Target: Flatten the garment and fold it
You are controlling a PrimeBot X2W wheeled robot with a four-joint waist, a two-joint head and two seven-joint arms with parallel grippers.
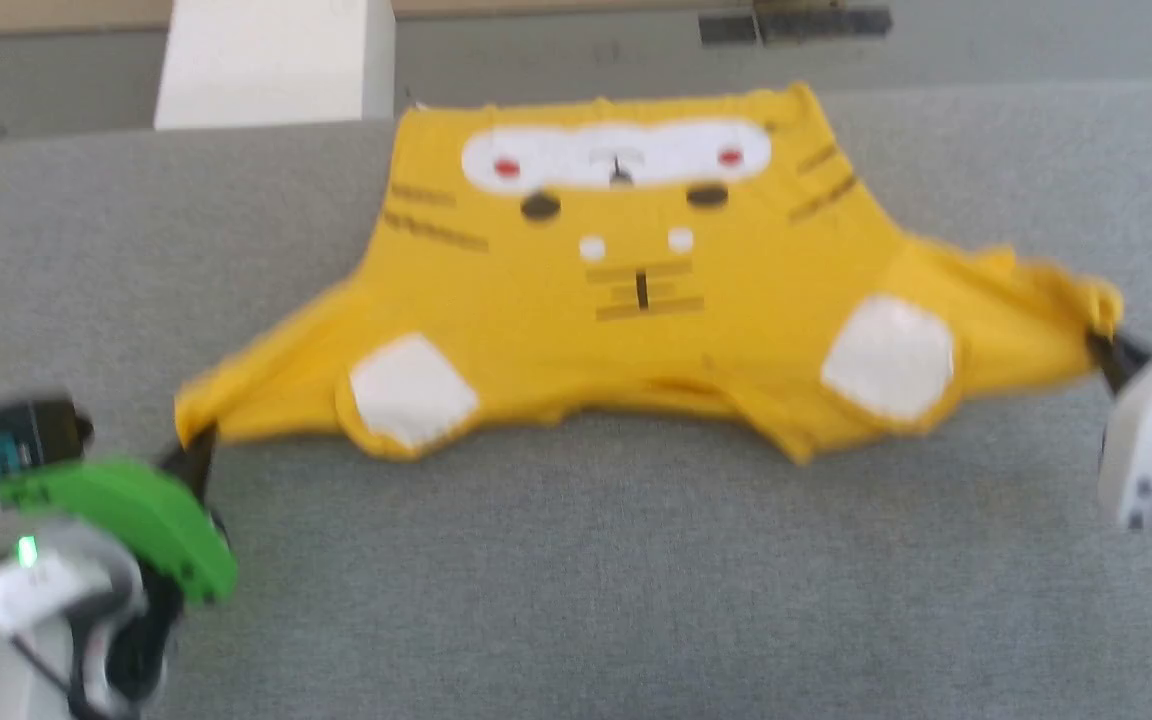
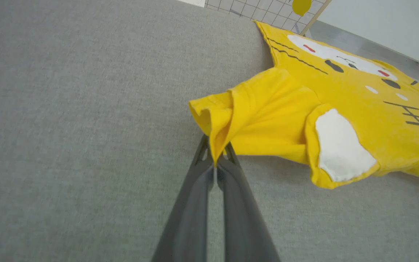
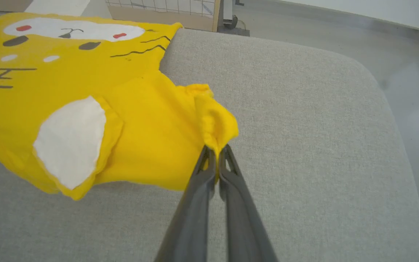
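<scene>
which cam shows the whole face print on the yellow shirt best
The head view: the face print sits whole and square-on across the T-shirt, though slightly blurred. The left wrist view shows it slanted and cut by the frame's right edge; the right wrist view cuts it at the left edge.

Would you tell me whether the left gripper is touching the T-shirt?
Touching: the left wrist view shows the left gripper pinched shut on the T-shirt sleeve.

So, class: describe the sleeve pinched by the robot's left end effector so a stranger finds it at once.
On the grey cushion lies a yellow T-shirt with a cartoon face. Follow it to the robot's left, where one sleeve runs to a bunched tip. Unlike the opposite sleeve, this one ends in the green-cased left end effector.
</scene>
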